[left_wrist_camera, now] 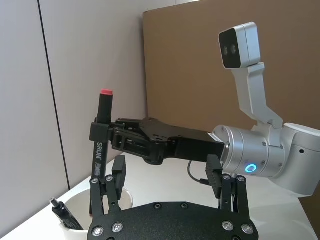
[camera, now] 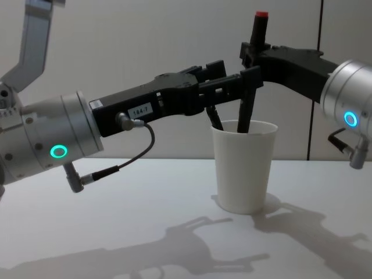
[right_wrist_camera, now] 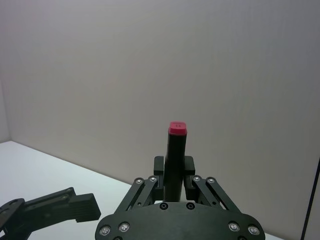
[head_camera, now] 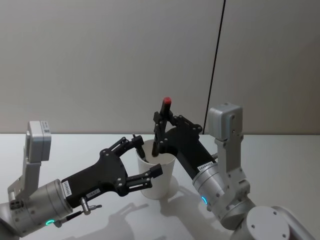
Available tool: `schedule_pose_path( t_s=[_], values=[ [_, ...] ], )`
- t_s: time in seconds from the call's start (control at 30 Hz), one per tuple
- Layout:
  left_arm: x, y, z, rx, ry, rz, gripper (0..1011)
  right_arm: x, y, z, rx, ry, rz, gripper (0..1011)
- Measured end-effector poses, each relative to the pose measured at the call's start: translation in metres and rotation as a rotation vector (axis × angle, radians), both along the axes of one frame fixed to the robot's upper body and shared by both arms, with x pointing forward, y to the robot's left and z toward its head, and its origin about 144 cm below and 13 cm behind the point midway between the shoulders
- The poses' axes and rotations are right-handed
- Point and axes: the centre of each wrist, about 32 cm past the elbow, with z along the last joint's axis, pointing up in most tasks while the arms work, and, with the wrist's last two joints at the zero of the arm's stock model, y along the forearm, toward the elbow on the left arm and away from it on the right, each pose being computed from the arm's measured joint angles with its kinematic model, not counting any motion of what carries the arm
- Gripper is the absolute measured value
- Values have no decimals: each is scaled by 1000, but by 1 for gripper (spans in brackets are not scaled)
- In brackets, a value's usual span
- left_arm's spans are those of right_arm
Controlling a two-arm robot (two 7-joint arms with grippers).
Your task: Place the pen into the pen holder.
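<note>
White table (camera: 116, 232), second pen (left_wrist_camera: 62, 214) inside holder (camera: 243, 168)

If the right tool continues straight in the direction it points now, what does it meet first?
Probably the plain wall ahead of the right tool and its pen; depth is uncertain.

A matt white paper cup (camera: 242, 165) stands on a smooth, faintly reflective white desk (camera: 145, 232). The pen (camera: 250, 75) shows a satin black plastic barrel with a dull red end cap. Both grippers, left (head_camera: 142, 162) and right (head_camera: 161, 131), are matt black with small bright screws; behind them the arm housings look like brushed silver metal and smooth grey plastic.
</note>
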Motion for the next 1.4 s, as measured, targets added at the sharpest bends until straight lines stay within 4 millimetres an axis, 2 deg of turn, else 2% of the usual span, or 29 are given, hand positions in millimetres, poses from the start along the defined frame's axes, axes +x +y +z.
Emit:
schedule_pose_path(
  t_s=[0.1, 0.2, 0.3, 0.33, 0.43, 0.47, 0.87, 1.4],
  values=[
    [0, 0, 0, 0, 0, 0, 1002, 1, 1, -1, -2, 1, -1, 255],
    [0, 0, 0, 0, 0, 0, 1002, 1, 2, -2, -4, 1, -2, 379],
    [0, 0, 0, 0, 0, 0, 1002, 2, 2, -2, -5, 1, -3, 455],
    [0, 0, 0, 0, 0, 0, 1002, 2, 2, -3, -5, 1, -3, 515],
    [0, 0, 0, 0, 0, 0, 1002, 2, 3, -3, -6, 0, -3, 584],
    [0, 0, 0, 0, 0, 0, 1002, 2, 3, -3, -6, 0, -3, 643],
    [0, 0, 0, 0, 0, 0, 1002, 2, 3, -2, 9, -1, -3, 979],
    [0, 0, 0, 0, 0, 0, 1002, -7, -5, 23, 131, -31, -2, 1001]
  ],
)
